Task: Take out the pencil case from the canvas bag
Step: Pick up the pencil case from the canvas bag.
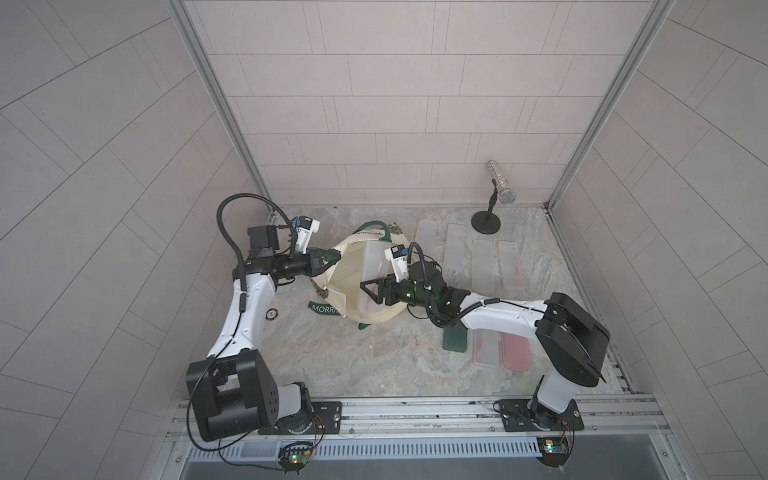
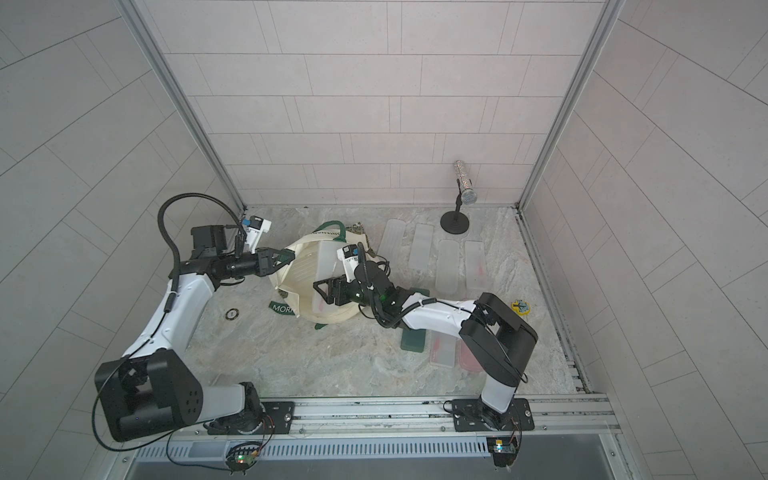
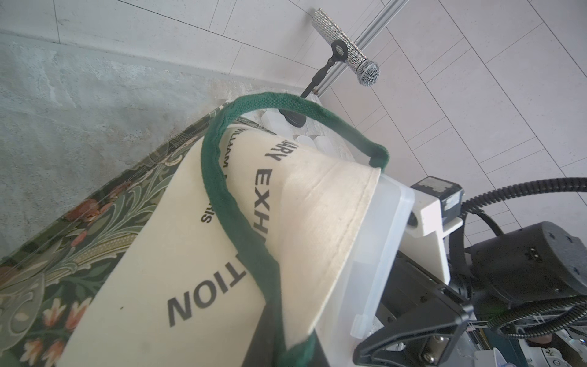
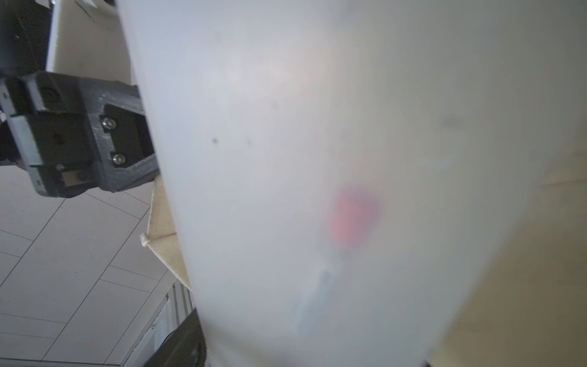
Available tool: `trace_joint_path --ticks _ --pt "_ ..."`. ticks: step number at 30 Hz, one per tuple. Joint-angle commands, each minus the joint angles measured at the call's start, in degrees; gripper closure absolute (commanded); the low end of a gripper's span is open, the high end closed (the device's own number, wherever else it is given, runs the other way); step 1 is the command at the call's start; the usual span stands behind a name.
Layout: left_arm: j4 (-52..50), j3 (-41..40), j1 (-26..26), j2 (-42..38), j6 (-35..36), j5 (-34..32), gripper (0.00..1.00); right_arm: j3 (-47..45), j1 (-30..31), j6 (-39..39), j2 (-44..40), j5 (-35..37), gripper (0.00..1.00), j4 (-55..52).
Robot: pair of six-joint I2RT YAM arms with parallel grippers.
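The cream canvas bag (image 1: pixel 353 270) (image 2: pixel 301 270) lies on its side on the marble floor with its mouth held up and a green "MORRIS" handle (image 1: pixel 326 308) trailing in front. My left gripper (image 1: pixel 330 258) (image 2: pixel 286 255) is shut on the bag's rim at the green strap (image 3: pixel 222 203). A translucent pencil case (image 1: pixel 372 257) (image 2: pixel 326 259) (image 3: pixel 374 254) with red contents stands on edge in the mouth. My right gripper (image 1: pixel 371 291) (image 2: pixel 323 289) is closed across it. The case (image 4: pixel 317 127) fills the right wrist view and hides those fingertips.
Several empty translucent cases (image 1: pixel 455 245) lie at the back right beside a microphone on a stand (image 1: pixel 500 183). Under the right arm sit a green case (image 1: pixel 455 338) and two cases with red contents (image 1: pixel 515 351). A small round disc (image 1: pixel 271 313) lies by the left arm.
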Motion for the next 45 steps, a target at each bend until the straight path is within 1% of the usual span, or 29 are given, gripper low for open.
trace_joint_path --ticks 1,7,11,13,18,25,28,31,35,38,41,45 --pt "1.44 -0.87 0.49 -1.96 -0.25 0.58 1.00 -0.87 -0.60 -0.01 -3.94 -0.72 0.34 1.41" --pt "2.38 -1.27 0.65 -2.31 -0.87 0.05 1.00 -5.31 -1.95 1.20 -8.23 0.24 0.35 1.15" --pt "2.93 -1.53 0.73 -2.50 -1.41 -0.25 1.00 -7.09 -2.58 0.54 -11.80 2.29 0.35 -3.36" --pt "3.09 -1.64 0.75 -2.66 -1.41 -0.72 1.00 -7.30 -3.00 1.43 -13.55 3.62 0.34 -7.80" --pt "3.63 -1.93 0.79 -3.12 -1.32 -1.67 1.00 -8.62 -4.04 1.84 -17.96 4.42 0.34 -13.79" --pt "3.97 -1.92 0.92 -3.10 -2.02 -2.21 1.00 -12.16 -7.22 4.39 -21.97 5.89 0.35 -19.47" --pt "4.32 -2.08 0.96 -3.24 -2.29 -2.43 1.00 -14.64 -8.56 5.24 -24.28 6.00 0.35 -20.28" --pt "4.66 -2.37 1.08 -3.17 -2.43 -2.91 1.00 -15.95 -9.97 5.09 -26.36 6.28 0.35 -23.11" --pt "4.95 -2.36 1.44 -3.36 -2.72 -3.63 1.00 -16.07 -11.79 3.86 -28.38 7.43 0.34 -29.50" --pt "6.90 -2.93 1.80 -3.64 -4.85 -5.95 1.00 -16.71 -12.71 3.76 -29.37 7.33 0.34 -31.50" --pt "9.05 -3.59 2.14 -3.72 -6.89 -7.03 1.00 -17.09 -12.80 4.76 -30.02 7.43 0.34 -32.94" --pt "9.44 -3.58 2.43 -3.37 -7.56 -7.31 1.00 -16.17 -12.82 7.10 -28.89 6.10 0.34 -35.12"
